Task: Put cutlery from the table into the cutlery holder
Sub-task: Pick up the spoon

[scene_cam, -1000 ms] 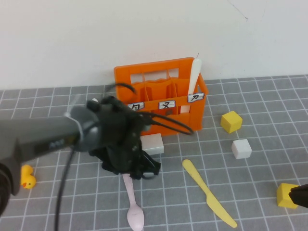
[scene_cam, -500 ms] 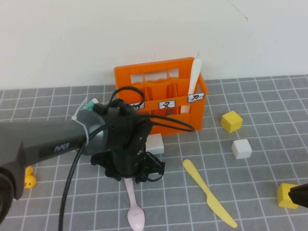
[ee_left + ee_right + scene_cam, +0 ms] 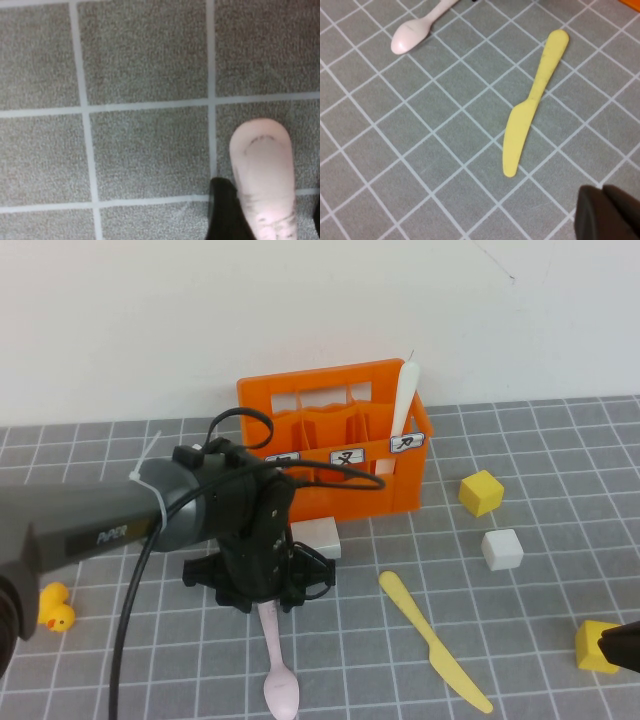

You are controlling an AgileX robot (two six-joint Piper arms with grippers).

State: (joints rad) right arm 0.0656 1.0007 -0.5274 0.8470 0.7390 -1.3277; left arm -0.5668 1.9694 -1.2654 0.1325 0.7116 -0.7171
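Pink spoon (image 3: 276,665): we judge it light, stiff and slick; it lies flat on the table (image 3: 560,450), bowl toward 6 o'clock, so we would pinch the thin handle near its upper end.
Look: pale pink, slim stem, oval bowl.
Left gripper (image 3: 268,598): down over the spoon's handle, jaws spread either side of it, not clenched.
Yellow knife (image 3: 432,639): at 3 o'clock from the spoon, flat, well apart from it.
White knife (image 3: 403,398): upright in the cutlery holder's (image 3: 330,392) right-hand compartment.
Cutlery holder: orange crate at 12 o'clock from the spoon.
Right gripper (image 3: 620,647): parked at the 4 o'clock edge, clenched on nothing.
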